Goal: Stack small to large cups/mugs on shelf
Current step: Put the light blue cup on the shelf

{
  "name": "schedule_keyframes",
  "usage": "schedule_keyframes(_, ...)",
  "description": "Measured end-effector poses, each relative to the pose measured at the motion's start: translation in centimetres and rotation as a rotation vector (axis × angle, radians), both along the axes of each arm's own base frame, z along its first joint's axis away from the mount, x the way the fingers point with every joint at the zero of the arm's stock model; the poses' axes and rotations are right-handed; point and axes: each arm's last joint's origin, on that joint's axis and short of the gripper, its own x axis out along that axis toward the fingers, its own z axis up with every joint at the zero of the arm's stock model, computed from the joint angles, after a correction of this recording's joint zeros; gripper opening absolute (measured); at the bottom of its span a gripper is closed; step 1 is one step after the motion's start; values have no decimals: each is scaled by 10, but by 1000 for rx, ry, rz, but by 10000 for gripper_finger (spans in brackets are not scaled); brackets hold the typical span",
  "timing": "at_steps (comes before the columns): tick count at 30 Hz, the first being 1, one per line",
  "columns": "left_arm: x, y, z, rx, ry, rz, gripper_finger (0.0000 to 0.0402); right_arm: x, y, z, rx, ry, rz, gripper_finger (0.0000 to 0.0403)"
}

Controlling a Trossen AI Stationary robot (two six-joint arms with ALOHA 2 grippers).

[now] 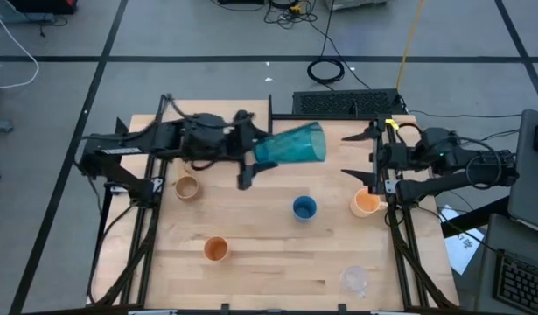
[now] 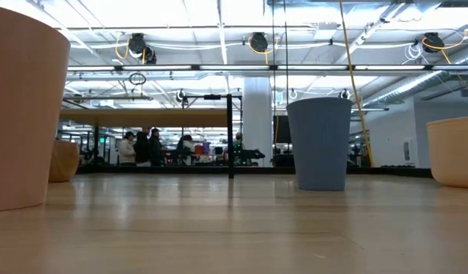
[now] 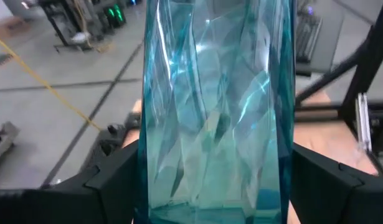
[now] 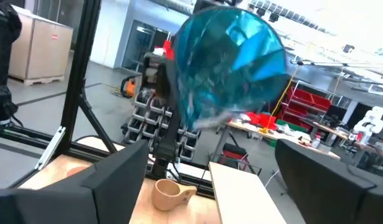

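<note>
Above the bench (image 1: 277,262), near twelve o'clock in the overhead view, the left claw (image 1: 249,156) holds the teal tumbler (image 1: 292,145) on its side, mouth pointing toward three o'clock; its fingers (image 3: 110,177) clamp the faceted walls from both flanks, so the tumbler hangs clear of the wood; the right claw (image 1: 366,156) stands at three o'clock with its jaws spread wide and nothing between them, just above the peach-orange mug (image 1: 366,203).

The remaining cups sit apart on the boards: the blue cup (image 1: 304,207) just right of centre, the orange cup (image 1: 216,249) toward seven o'clock, the tan handled mug (image 1: 187,187) at nine o'clock under the left arm, and a clear cup (image 1: 353,280) at five o'clock; none is nested in another yet.

My reading is that the tallest piece is in hand and being carried, with sorting barely begun; the next move calls for passing the tumbler in the air to the open right claw; the sideways tilt and slick faceted sides could let it slip during the handover.
</note>
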Motion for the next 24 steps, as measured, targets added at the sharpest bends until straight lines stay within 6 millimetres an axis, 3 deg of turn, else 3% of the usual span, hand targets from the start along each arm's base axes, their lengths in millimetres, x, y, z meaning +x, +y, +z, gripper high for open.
schedule_keyframes(6, -28, 1, 25, 3, -108, 31, 321, 1, 0, -28, 35, 40, 4, 344)
schedule_keyframes(10, -37, 1, 26, -8, -132, 37, 321, 9, 1, -51, 69, -8, 10, 342)
schedule_keyframes(16, -17, -2, -16, -4, -138, 28, 321, 25, 2, -75, 154, -210, 32, 341)
schedule_keyframes(24, 4, -4, -72, -4, -431, -13, 321, 51, 3, -78, 251, -281, 60, 343)
